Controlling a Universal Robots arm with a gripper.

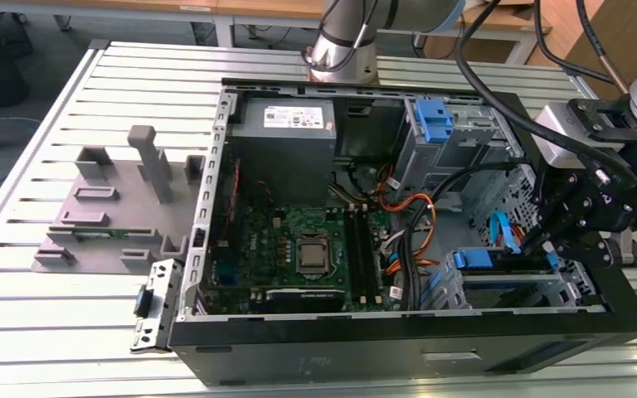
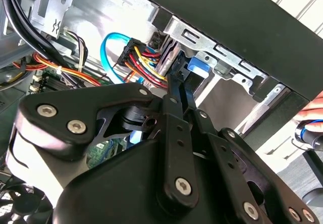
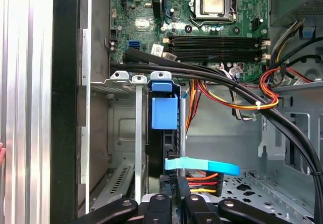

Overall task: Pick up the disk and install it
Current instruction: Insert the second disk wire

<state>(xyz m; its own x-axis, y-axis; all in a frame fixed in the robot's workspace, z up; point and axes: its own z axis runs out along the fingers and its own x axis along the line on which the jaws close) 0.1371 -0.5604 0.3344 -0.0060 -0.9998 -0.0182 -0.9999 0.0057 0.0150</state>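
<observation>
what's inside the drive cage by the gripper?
The drive cage holds the disk, seated edge-on with its blue carrier tab showing. The gripper sits at its cabled end. The label is hidden.

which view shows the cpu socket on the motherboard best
The first wrist view: the CPU socket faces the camera squarely, unobstructed, with the memory slots beside it. The exterior view shows the same socket smaller and at an angle on the motherboard. In the second wrist view the gripper is over the cables.
</observation>
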